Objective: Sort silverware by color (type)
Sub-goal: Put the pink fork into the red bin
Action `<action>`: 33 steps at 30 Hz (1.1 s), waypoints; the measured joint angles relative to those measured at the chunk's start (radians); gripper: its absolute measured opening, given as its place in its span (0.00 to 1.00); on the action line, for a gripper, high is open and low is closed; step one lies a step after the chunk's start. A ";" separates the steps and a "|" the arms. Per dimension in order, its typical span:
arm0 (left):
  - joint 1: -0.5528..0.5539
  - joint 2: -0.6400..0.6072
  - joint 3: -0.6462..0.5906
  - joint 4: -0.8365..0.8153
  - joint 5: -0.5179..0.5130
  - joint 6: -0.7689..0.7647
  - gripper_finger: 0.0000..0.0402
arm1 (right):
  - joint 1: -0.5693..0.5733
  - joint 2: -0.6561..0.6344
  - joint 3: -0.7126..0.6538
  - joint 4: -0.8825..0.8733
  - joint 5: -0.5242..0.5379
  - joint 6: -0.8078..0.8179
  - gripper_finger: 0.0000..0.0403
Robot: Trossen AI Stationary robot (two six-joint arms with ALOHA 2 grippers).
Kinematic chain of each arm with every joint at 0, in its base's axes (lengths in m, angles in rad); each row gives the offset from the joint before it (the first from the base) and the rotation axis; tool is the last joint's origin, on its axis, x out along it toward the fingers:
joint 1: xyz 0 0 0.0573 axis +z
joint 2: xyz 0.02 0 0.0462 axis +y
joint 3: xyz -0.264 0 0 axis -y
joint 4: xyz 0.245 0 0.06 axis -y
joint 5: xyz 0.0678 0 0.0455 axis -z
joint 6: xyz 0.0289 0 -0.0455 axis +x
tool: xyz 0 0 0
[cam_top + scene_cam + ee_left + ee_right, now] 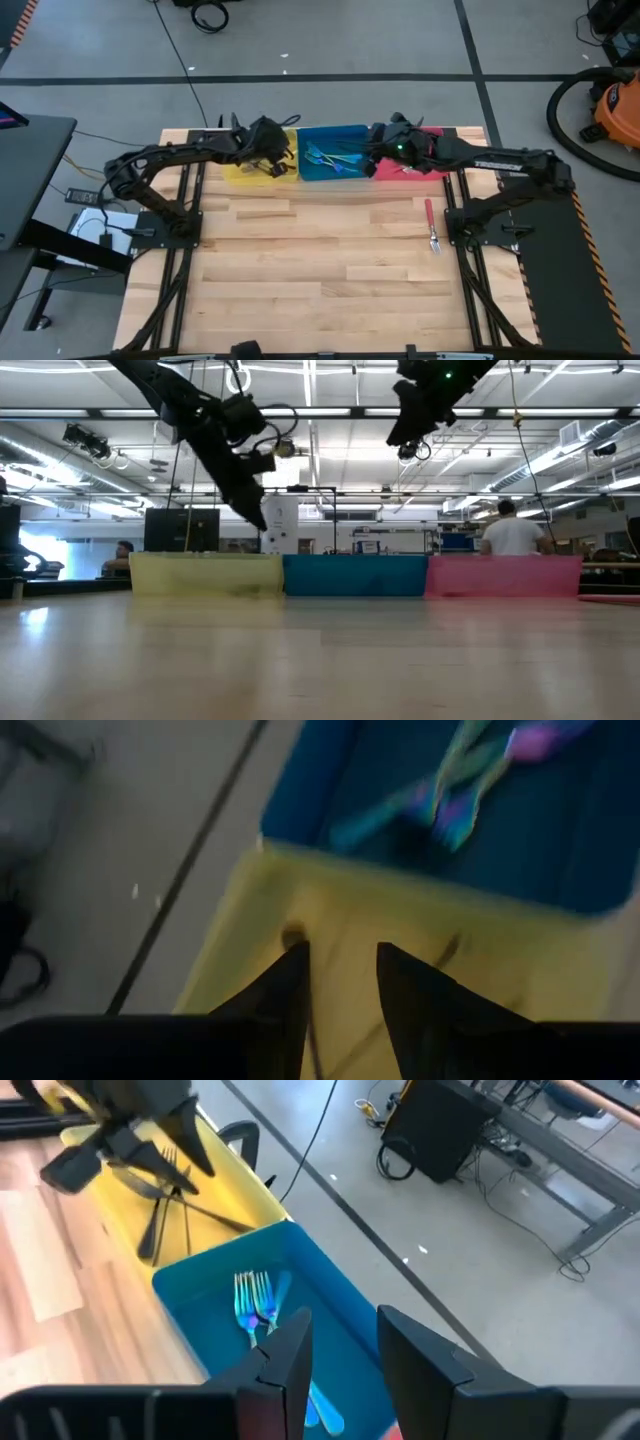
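Three bins stand in a row at the table's far edge: yellow [248,172], blue [332,152] and pink [432,160]. Dark all-metal forks [165,1210] lie in the yellow bin [240,1190]. Blue-handled forks [255,1305] lie in the blue bin [215,1245]. A red-handled fork [431,225] lies on the table at the right, tines toward the near edge. My left gripper [342,960] hangs open and empty over the yellow bin [400,910]. My right gripper [345,1330] hangs open and empty over the blue bin's right end, beside the pink bin.
The wooden table [320,280] lies bare in front of the bins apart from the red-handled fork. Both arms' bases stand at the table's left and right edges. People show in the room behind the table in the low view [512,525].
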 joint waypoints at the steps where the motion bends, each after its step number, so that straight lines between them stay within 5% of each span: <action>1: -0.014 -0.007 0.000 0.029 0.000 -0.008 0.30 | 0.004 -0.015 0.000 -0.021 0.000 0.004 0.30; 13: -0.197 -0.025 0.000 0.293 0.002 -0.017 0.30 | 0.073 -0.120 0.000 -0.478 -0.017 0.270 0.36; 20: -0.244 -0.025 0.000 0.361 0.002 0.030 0.30 | 0.143 -0.135 0.000 -0.852 -0.326 0.668 0.36; 33: -0.249 -0.025 0.000 0.387 0.000 0.010 0.30 | 0.389 -0.134 -0.153 -1.057 -0.498 1.190 0.36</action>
